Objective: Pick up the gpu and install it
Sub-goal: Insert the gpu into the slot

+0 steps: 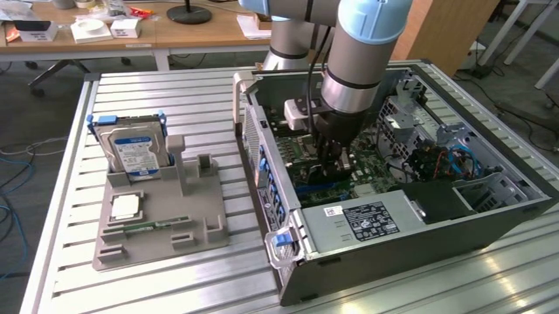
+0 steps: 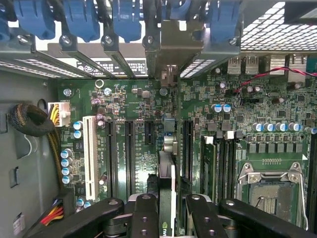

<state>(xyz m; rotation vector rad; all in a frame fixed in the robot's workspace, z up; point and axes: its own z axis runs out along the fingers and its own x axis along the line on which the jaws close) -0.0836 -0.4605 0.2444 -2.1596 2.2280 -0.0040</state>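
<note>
The gpu [image 2: 165,173] is seen edge-on in the wrist view, a thin dark card standing upright over the black expansion slots of the green motherboard [image 2: 133,99]. Its metal end bracket [image 2: 173,44] reaches the rear slot openings of the case. My gripper [image 2: 166,210] is shut on the card, with a black finger [image 2: 144,213] on each side. In the exterior view the gripper [image 1: 334,160] is lowered inside the open computer case [image 1: 419,242], right above the motherboard, and the card between the fingers is mostly hidden.
A grey fixture tray [image 1: 140,245] at the exterior view's left holds a silver hard drive [image 1: 133,154], a small chip [image 1: 127,206] and a green memory stick [image 1: 156,226]. Inside the case are the power supply [image 1: 367,219], blue cables [image 1: 454,160], a white slot [image 2: 90,153] and the CPU socket [image 2: 270,188].
</note>
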